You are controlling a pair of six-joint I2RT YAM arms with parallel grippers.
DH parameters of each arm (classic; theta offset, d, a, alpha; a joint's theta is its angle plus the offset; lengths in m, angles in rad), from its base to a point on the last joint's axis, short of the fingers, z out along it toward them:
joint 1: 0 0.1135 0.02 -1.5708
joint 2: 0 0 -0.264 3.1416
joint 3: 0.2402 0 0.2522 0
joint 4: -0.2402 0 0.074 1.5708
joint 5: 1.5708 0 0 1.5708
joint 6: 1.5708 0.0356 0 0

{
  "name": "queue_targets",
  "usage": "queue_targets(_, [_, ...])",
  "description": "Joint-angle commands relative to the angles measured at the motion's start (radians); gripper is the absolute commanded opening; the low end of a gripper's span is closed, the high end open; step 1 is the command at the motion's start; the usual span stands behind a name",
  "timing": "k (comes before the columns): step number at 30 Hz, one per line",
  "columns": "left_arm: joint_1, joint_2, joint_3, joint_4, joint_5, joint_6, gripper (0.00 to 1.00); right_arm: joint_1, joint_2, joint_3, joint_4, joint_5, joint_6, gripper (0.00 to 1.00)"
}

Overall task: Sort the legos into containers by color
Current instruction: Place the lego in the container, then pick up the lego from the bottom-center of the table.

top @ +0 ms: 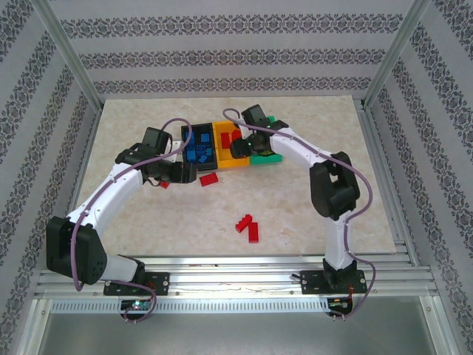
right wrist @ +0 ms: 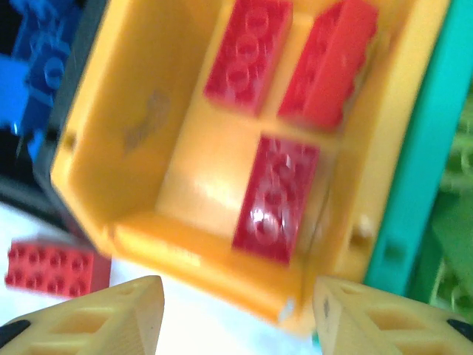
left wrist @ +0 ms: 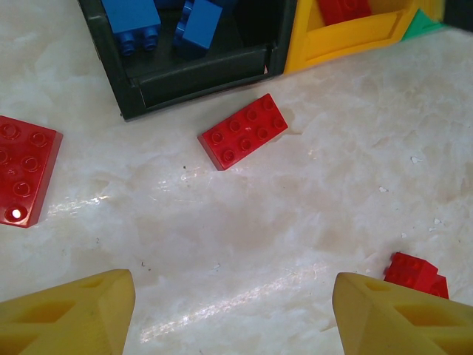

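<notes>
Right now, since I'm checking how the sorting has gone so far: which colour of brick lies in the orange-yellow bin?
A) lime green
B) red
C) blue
B: the right wrist view shows three red bricks lying inside the orange-yellow bin, while the blue bricks sit in the black bin next to it.

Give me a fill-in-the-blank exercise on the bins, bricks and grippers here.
1. The bricks in the black bin are all ____.
2. Inside the orange-yellow bin lie ____ red bricks.
3. The left gripper is ____, with nothing between its fingers.
4. The loose two-by-four brick on the table is ____.

Missing words: blue; three; open; red.
</notes>
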Motion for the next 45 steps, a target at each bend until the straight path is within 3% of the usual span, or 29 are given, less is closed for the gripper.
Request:
queue_targets(1, [0.013, 0.012, 0.015, -0.024, 0.008, 0.012, 0.71, 0.029, -0.133, -0.128, -0.016, -0.001, -0.004, 0.56])
queue_targets(8, [0.013, 0.012, 0.015, -0.023, 0.021, 0.01, 0.71, 0.093, -0.365, -0.448, -0.02, -0.039, 0.053, 0.58])
queue_targets(15, [0.012, 0.007, 0.015, -0.022, 0.025, 0.009, 0.71, 0.168, -0.497, -0.657, -0.024, -0.138, 0.167, 0.61])
queue_targets(24, [0.013, -0.002, 0.011, -0.021, 0.029, 0.01, 0.71, 0.289, -0.573, -0.786, -0.082, -0.093, 0.288, 0.67])
queue_targets(27, [0.013, 0.0, 0.015, -0.021, 0.032, 0.01, 0.71, 0.354, -0.609, -0.812, -0.112, -0.001, 0.319, 0.69])
queue_targets(41, [0.013, 0.008, 0.015, -0.022, 0.034, 0.009, 0.71, 0.388, -0.508, -0.793, -0.004, -0.02, 0.35, 0.69])
queue_targets(45, [0.012, 0.006, 0.013, -0.019, 0.03, 0.009, 0.71, 0.4, -0.475, -0.785, 0.0, -0.018, 0.348, 0.63])
